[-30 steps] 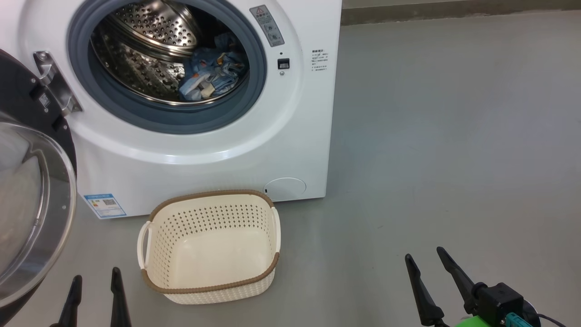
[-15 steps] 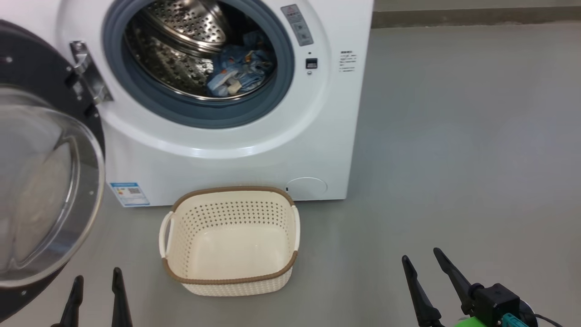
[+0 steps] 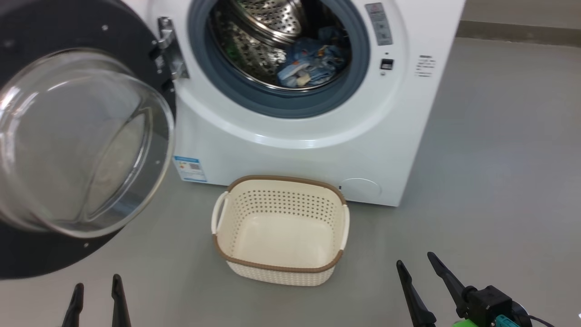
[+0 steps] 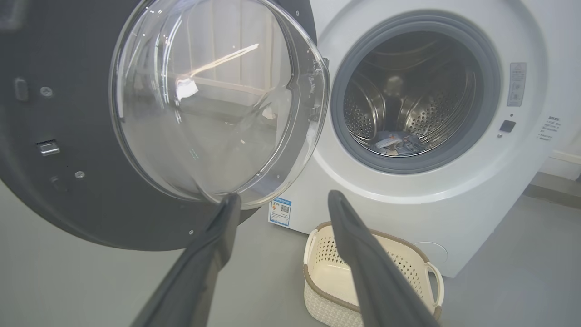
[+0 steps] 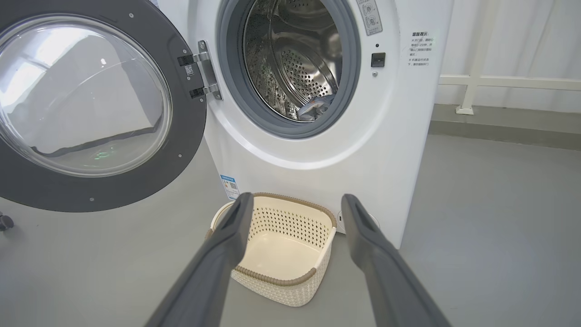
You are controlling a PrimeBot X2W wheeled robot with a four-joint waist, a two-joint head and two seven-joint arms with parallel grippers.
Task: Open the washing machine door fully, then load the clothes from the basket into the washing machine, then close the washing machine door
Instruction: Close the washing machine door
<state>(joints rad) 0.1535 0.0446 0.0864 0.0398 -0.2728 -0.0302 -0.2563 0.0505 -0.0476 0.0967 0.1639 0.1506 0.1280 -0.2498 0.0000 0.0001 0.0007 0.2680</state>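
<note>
Saw washing machine door (image 3: 81, 136) standing wide open left of drum (image 3: 254, 50) | found clothes (image 3: 311, 68) bundled inside washing machine (image 3: 308, 154) | logged basket (image 3: 281, 268) on floor (image 3: 476, 181) just in front | noted left gripper (image 3: 97, 284) and right gripper (image 3: 415, 260) low, jaws spread wide, holding nothing

Smooth grey floor (image 3: 499, 150) with soft pale patches of light. A low, darker grey kerb (image 5: 504, 125) runs along the floor's far edge. Above the floor, on that kerb, stands a white rail (image 5: 508, 82) with a footed post (image 5: 467, 97). Behind it is a pale curtain (image 5: 522, 36) in vertical folds. A small dark wheel (image 5: 3, 221) rests on the floor at the left border of the right wrist view.
</note>
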